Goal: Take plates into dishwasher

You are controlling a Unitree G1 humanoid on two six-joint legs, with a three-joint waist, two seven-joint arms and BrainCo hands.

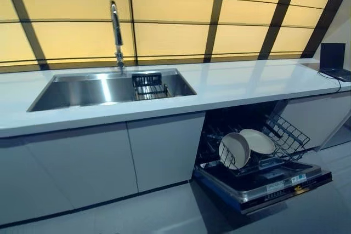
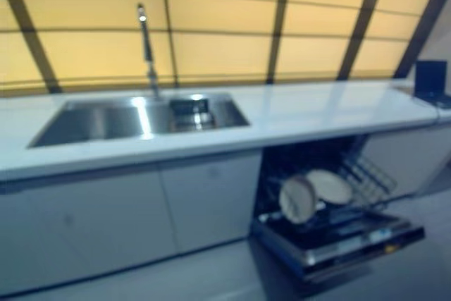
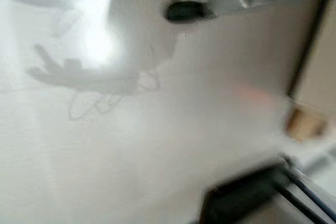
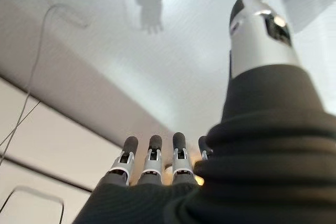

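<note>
Two pale round plates stand in the lower rack [image 1: 286, 133] of the open dishwasher [image 1: 263, 183], under the counter at the right. One plate [image 1: 235, 149] stands on edge and the other plate [image 1: 258, 141] leans behind it. Neither hand shows in the eye views. In the right wrist view my right hand [image 4: 157, 167] hangs over the pale floor, fingers and thumb straight, holding nothing. The left wrist view shows only one dark tip of my left hand [image 3: 185, 11] above the floor, and its state is unclear.
A steel sink [image 1: 82, 91] with a tall faucet [image 1: 116, 31] is set in the white counter [image 1: 247, 83]; a small black wire basket [image 1: 148, 85] sits in it. A dark laptop [image 1: 334, 62] stands at the counter's far right. Grey cabinet doors [image 1: 131, 157] run below.
</note>
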